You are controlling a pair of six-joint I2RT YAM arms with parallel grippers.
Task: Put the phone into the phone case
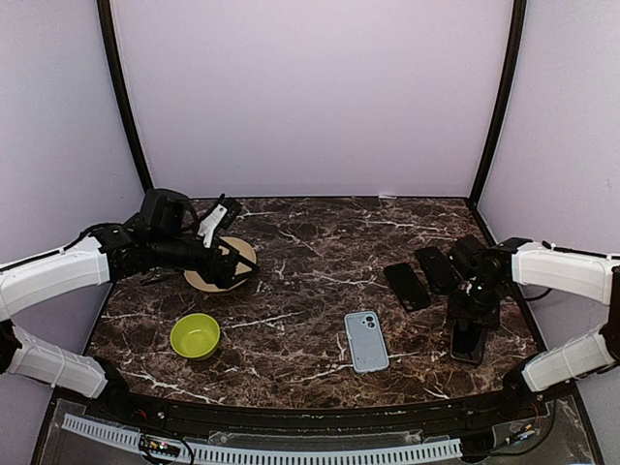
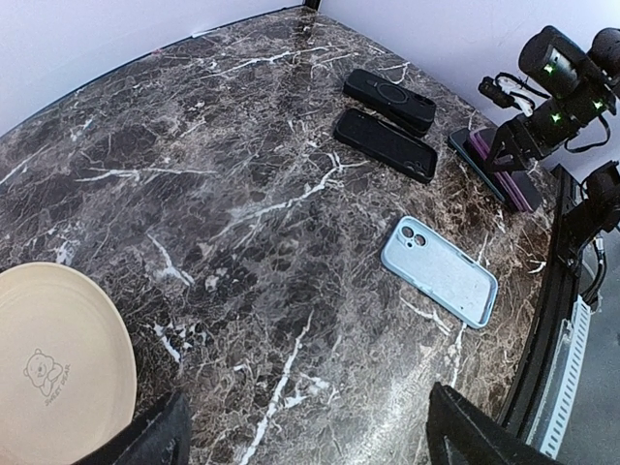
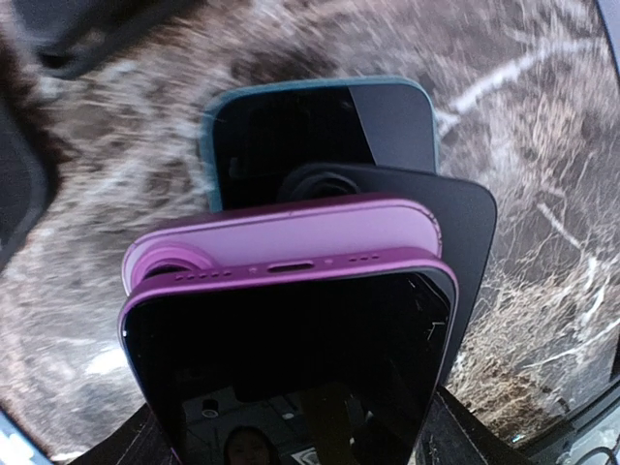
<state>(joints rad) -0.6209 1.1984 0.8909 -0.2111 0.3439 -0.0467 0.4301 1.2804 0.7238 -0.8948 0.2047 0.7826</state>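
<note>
The right gripper's (image 3: pixel 291 421) jaws are closed on the sides of a purple phone (image 3: pixel 291 329), screen towards the wrist camera, held tilted at the near right of the surface (image 1: pixel 310 252). Directly below it lie another purple slab with a camera ring, under that a black case with a ring (image 3: pixel 465 223) and, beyond that, a teal-edged dark slab (image 3: pixel 320 116); whether the phone touches them cannot be told. Left of this pile a light blue case (image 1: pixel 366 340) lies back-up, and two black slabs (image 1: pixel 407 286) sit just behind. The left gripper's (image 2: pixel 308 407) jaws are wide and empty, at the far left by a beige plate (image 2: pixel 58 358) and a green bowl (image 1: pixel 195 335). The phone looks picked up but not seated in any case, so alignment and pressing in remain.
</note>
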